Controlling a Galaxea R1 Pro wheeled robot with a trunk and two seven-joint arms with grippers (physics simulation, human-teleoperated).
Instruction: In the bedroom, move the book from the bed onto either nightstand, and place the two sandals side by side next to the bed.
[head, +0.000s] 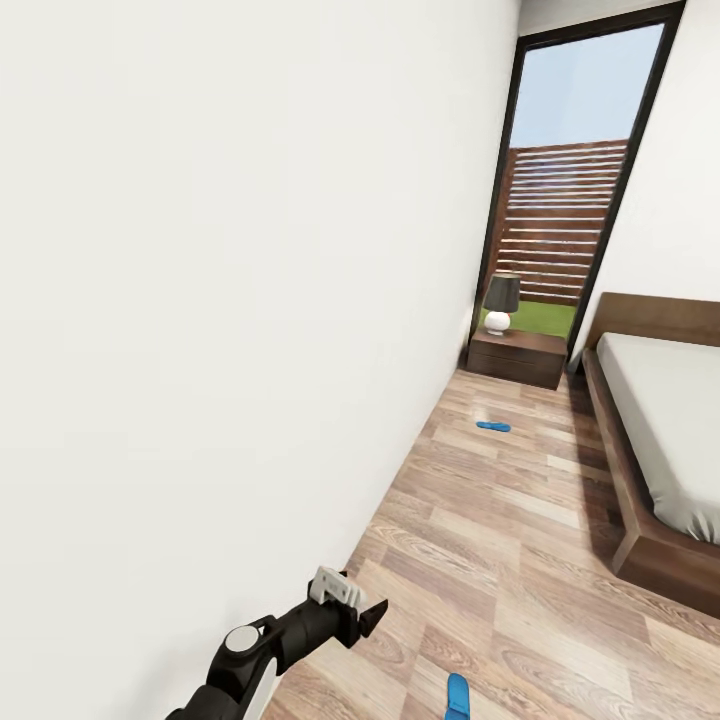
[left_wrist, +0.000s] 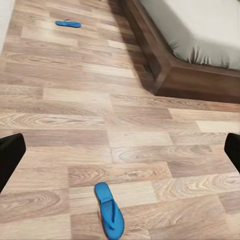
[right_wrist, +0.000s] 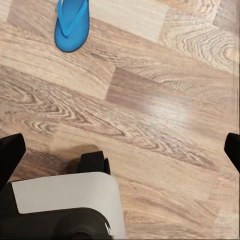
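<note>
Your two sandals lie well apart on the floor: near sandal by your base, far sandal toward the nightstand. Nothing placed beside the bed yet. Left gripper and right gripper both spread wide, carrying nothing; book not spotted.

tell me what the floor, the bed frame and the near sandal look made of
Floor: wood-look planks, grain and a soft sheen, maybe laminate. Bed frame: dark brown wood, smooth finish. Near sandal: bright blue, matte, likely foam or rubber, though that is a guess.
</note>
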